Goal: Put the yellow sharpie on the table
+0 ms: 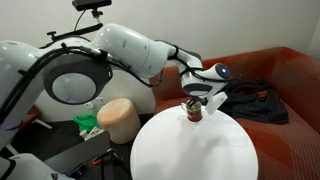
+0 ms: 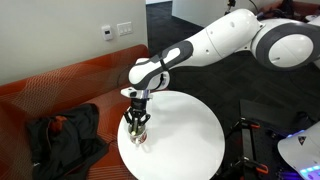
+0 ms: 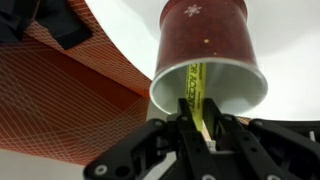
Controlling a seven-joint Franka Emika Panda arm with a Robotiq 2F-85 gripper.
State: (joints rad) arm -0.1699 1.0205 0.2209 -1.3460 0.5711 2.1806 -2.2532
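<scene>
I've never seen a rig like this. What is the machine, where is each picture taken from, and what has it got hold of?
It is one white robot arm ending in a two-fingered gripper. Two pictures come from cameras standing in the room, on different sides. The third comes from a camera on the wrist, looking past the fingers. A round white table carries a small red cup near its edge, next to a red-orange sofa. The yellow sharpie stands inside the cup, and the fingers appear closed on its upper end.
</scene>
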